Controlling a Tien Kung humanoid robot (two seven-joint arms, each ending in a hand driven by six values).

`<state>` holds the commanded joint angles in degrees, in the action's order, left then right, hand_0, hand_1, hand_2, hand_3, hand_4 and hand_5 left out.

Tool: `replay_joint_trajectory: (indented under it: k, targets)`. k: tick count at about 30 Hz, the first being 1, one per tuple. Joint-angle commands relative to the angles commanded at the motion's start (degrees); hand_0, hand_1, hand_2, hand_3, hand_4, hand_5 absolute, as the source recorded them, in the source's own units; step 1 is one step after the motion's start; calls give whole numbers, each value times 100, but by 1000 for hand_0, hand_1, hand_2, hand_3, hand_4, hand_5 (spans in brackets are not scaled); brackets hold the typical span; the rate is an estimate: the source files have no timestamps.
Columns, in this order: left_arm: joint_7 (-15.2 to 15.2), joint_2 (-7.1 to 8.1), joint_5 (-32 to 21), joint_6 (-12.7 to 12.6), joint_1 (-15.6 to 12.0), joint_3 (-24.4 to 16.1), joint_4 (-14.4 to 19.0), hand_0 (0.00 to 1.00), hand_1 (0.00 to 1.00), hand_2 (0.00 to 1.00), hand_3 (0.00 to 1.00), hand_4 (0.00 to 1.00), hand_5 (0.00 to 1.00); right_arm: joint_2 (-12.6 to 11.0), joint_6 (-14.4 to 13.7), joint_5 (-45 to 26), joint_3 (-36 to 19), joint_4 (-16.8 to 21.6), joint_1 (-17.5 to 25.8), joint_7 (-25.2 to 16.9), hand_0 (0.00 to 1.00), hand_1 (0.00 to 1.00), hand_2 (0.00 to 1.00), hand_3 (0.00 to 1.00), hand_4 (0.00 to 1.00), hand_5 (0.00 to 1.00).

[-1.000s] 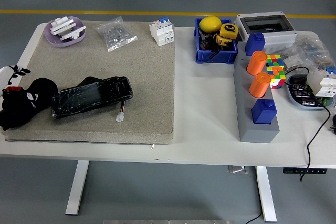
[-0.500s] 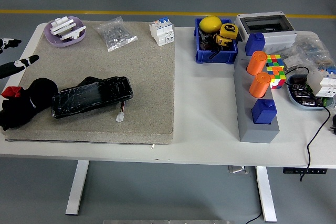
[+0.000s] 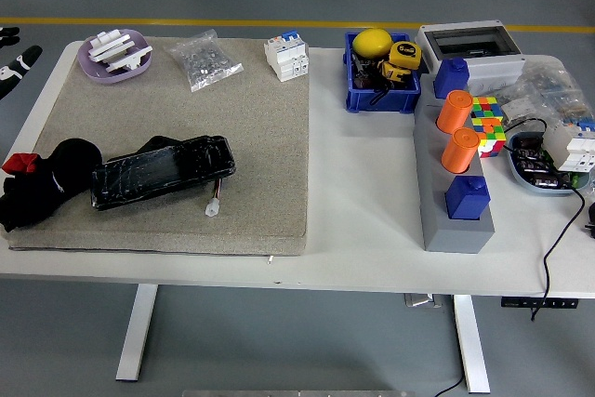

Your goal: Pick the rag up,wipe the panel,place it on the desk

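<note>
Grey workshop floor, white table (image 3: 372, 230), and the job all but finished.

Within the last second the left hand (image 3: 13, 62) has lifted off the black rag (image 3: 42, 188) and drawn back to the picture's left edge, where only a few spread fingertips show, holding nothing. The rag now lies bunched on the beige mat (image 3: 186, 137), touching the left end of the black panel (image 3: 163, 171), so the release looks complete and the task is probably done or nearly so. The right hand is out of view. Across the table sit a blue bin (image 3: 381, 95) of tools, two orange cylinders (image 3: 457, 127) on a grey block, and a colour cube (image 3: 488, 123); a yellow line crosses the floor beyond.
</note>
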<state>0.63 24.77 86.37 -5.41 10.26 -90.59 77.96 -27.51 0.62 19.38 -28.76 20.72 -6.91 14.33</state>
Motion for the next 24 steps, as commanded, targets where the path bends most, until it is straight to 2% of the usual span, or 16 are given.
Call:
replay_joint_trajectory:
  k: [5,11,24]
  targets:
    - [0,-86,-11,-11,-95,-101,35,927,895,806,790,998,793,27,26,54,-38,36,16,-11,753,607,636,618,998,635]
    - [4,-189,15,-28,-176,-178,129,933,894,804,784,998,788,65,70,-158,227,30,53,-24,753,607,637,618,998,635]
    - [4,-123,17,-47,-268,-187,139,942,890,800,782,998,782,62,81,-183,250,29,97,14,754,607,639,619,998,634]
